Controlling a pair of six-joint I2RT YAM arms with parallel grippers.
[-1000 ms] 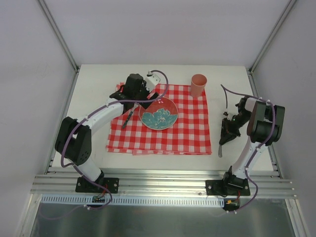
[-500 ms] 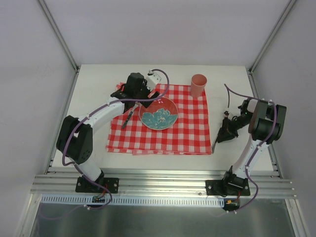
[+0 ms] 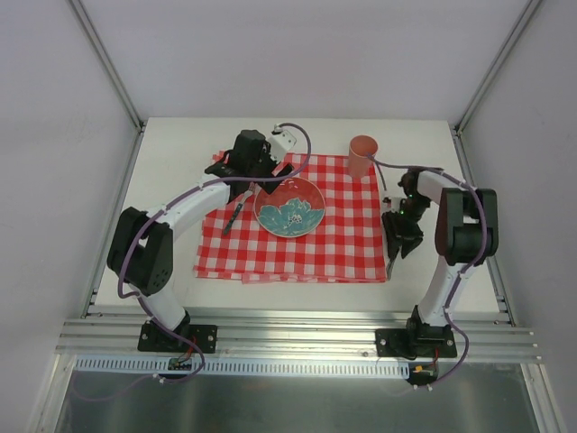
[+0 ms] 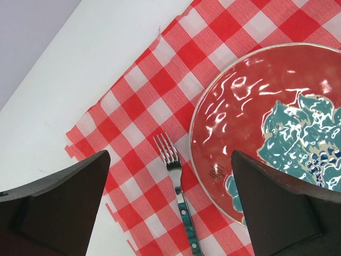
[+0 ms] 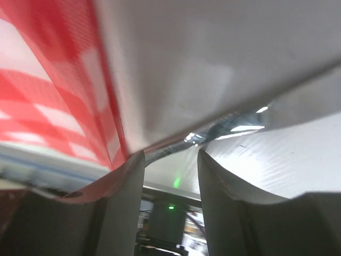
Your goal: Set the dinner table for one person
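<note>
On the off-white dinner table [image 3: 171,171] lies a red-and-white checked cloth [image 3: 347,239]. A red plate [image 3: 289,207] with a teal pattern sits on it, and a teal-handled fork [image 3: 233,216] lies to the plate's left. A pink cup [image 3: 362,155] stands at the cloth's far right corner. My left gripper [image 3: 261,170] hovers open over the fork [image 4: 176,176] and the plate's rim [image 4: 213,154]. My right gripper [image 3: 398,242] is low at the cloth's right edge, fingers apart. A shiny metal strip, probably a knife [image 5: 224,128], lies between the right gripper's fingers.
Aluminium rails [image 3: 297,334] run along the table's near edge by both arm bases. Grey walls enclose the table on three sides. Bare tabletop [image 4: 80,69] shows left of the cloth [image 4: 133,106].
The right gripper swung left from the bare table to the cloth's right edge, carrying a knife, and its jaws have opened. The left arm barely moved.
</note>
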